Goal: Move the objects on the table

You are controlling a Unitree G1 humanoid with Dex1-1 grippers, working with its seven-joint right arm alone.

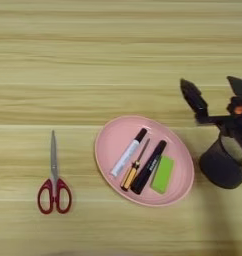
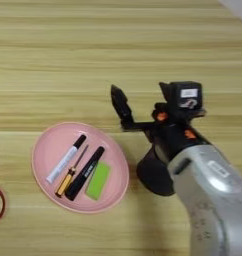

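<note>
Claw spread wide, empty; one mesh pen cup beneath, one black marker to its left.

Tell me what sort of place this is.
Probably a desk or tabletop test bench: a light wooden table holding stationery, namely red-handled scissors, a pink tray of pens, and a black mesh pen cup.

A broad wooden tabletop filled nearly the whole view, its pale yellow-brown planks running left to right with darker grain lines. Light fell evenly across it, with soft shadows. At the far right corner a pale grey patch showed beyond its edge.
</note>
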